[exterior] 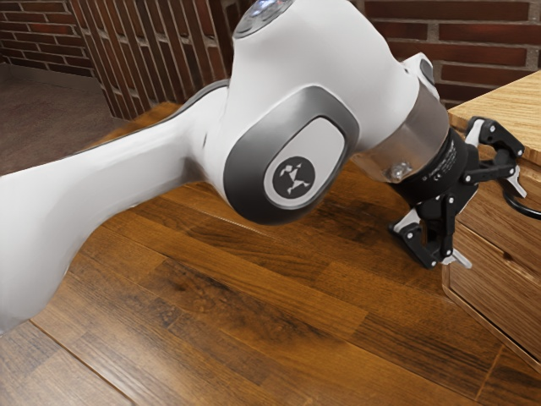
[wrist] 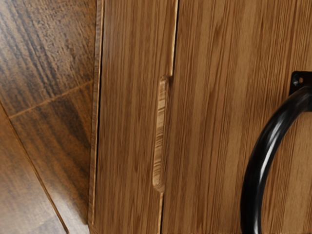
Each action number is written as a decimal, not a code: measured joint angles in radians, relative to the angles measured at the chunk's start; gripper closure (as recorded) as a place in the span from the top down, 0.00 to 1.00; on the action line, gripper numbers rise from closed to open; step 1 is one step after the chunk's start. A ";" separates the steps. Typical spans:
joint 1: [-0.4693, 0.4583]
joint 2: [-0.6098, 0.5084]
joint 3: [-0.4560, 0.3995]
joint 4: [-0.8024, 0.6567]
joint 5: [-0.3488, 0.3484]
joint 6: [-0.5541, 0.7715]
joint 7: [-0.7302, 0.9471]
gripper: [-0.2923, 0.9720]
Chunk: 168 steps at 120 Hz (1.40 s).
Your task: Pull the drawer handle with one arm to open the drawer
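One black loop handle (exterior: 517, 205) sits on the wooden drawer front (wrist: 219, 97), just beyond the wide-spread tool (exterior: 489, 224) toward the exterior view's right, nearer its upper finger (exterior: 505, 142); nothing is pinched.

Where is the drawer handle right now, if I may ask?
The drawer handle is on the cabinet front at the exterior view's right edge, beside the open hand.

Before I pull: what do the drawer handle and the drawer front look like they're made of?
Drawer handle: probably metal or hard plastic with a glossy black finish; a bright highlight runs along its curved bar. Drawer front: wood or wood veneer with a satin finish; it shows long brown grain streaks and only a soft sheen.
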 joint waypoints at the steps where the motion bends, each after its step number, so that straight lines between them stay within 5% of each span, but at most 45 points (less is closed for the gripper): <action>1: 0.000 0.001 0.000 0.000 0.000 0.002 0.001 0.77; 168: -0.004 0.026 0.003 -0.081 -0.026 0.137 0.054 0.77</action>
